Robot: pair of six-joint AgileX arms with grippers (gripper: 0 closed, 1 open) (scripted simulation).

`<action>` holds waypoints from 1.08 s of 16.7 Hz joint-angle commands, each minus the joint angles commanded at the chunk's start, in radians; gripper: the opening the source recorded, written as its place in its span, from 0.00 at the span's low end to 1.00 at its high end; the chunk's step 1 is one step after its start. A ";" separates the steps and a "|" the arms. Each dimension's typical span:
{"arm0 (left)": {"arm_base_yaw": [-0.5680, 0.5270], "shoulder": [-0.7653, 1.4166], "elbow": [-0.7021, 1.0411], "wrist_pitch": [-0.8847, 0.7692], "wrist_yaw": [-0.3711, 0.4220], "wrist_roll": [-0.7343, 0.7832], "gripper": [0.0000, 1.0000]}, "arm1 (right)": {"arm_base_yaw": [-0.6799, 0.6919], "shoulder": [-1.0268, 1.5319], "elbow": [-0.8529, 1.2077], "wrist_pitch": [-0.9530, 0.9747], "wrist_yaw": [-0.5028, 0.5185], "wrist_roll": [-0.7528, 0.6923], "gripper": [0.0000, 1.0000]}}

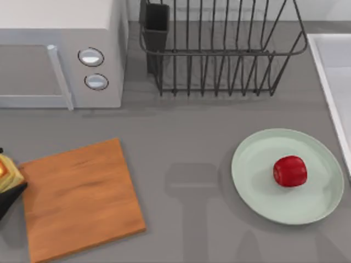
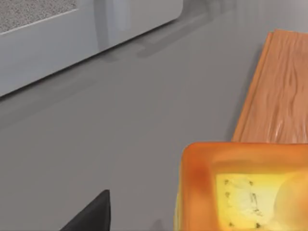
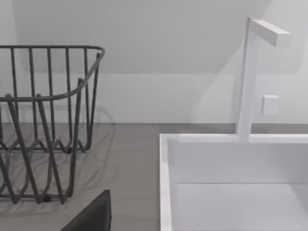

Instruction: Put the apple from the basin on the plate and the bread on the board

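My left end effector sits at the far left edge of the top view, mid-lower frame, with a dark finger showing just below the bread. The bread sits right against that finger, at the left edge of the board; whether the end effector is actually clamping it, I cannot tell. In the left wrist view the bread fills the lower right, golden-brown rim with a yellow patch, the board runs up the right side behind it, and one dark fingertip pokes in at the bottom.

My right end effector: one dark fingertip shows at the bottom of the right wrist view, grip state cannot tell. It faces the basin, white, raised rim, with a white faucet behind it and the black wire dish rack to the left of the frame.

Top view: apple rests on the plate, lower right of the frame, about at plate centre. Basin edge runs down the right side. Dish rack top centre, microwave upper left. All on the grey tabletop.
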 joint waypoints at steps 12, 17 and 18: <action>0.000 0.000 0.000 0.000 0.000 0.000 0.17 | 0.000 0.000 0.000 0.000 0.000 0.000 1.00; 0.000 0.000 0.000 0.000 0.000 0.000 0.00 | 0.000 0.000 0.000 0.000 0.000 0.000 1.00; 0.000 0.000 0.000 0.000 0.000 0.000 0.00 | 0.000 0.000 0.000 0.000 0.000 0.000 1.00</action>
